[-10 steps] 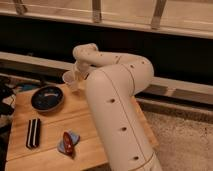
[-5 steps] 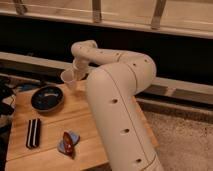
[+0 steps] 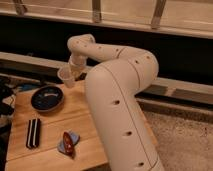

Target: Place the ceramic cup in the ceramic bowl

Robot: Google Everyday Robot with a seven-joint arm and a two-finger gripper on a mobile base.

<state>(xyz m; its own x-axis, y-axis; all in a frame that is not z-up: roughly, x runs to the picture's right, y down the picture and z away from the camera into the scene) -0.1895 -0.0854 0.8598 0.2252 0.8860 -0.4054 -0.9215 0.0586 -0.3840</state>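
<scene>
- Gripper (image 3: pixel 70 73) sits at the end of the thick white arm (image 3: pixel 120 100), over the far edge of the light wooden table (image 3: pixel 52 122), left of the arm's big lower link.
- Fingers are closed on the small, pale cream-white ceramic cup (image 3: pixel 64 76). The cup hangs at the gripper, rim up and tipped slightly, and looks clear of the table top.
- The round, shallow ceramic bowl (image 3: pixel 47 98), black at the rim and dark blue inside, rests on the far left part of the table. It shows nothing inside.
- The cup is near the bowl but not over its middle: it sits beyond the bowl's far right rim, and I cannot tell whether it overlaps the rim.
- Other items: a black rectangular striped block (image 3: pixel 33 133) near left, and a small red and blue object (image 3: pixel 67 142) near centre, both well apart from the bowl.
- Progress, as judged: grasp and lift are done and the carry has only just begun.
- Remaining: shift the cup left and nearer until it is above the blue inside, lower it, then open the fingers.
- Risk, as judged: the cup could clip the bowl's rim on the way down.
</scene>
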